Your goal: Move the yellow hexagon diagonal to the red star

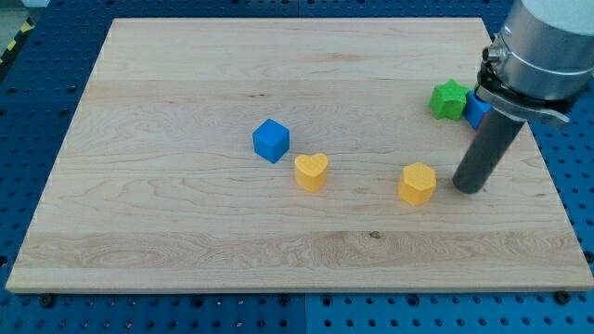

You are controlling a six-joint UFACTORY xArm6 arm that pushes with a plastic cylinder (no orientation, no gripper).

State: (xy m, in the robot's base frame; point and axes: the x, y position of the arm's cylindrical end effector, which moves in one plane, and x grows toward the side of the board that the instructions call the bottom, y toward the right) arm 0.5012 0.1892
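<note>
Pale wooden board (186,111) sits on a blue perforated bench. From the one camera, my tip (469,188) holds nothing and rests just right of the yellow hexagon (418,183), apparently poised to shove it leftward. No red star shows; the arm may hide it.

Bright, even light from overhead covers the wooden board (278,102), with no strong glare on it. Shadows are short and soft, hugging the base of the blue cube (271,140) and the yellow hexagon (418,183). Focus is sharp across the frame; the grain reads clearly, and the board's edges look straight.
</note>
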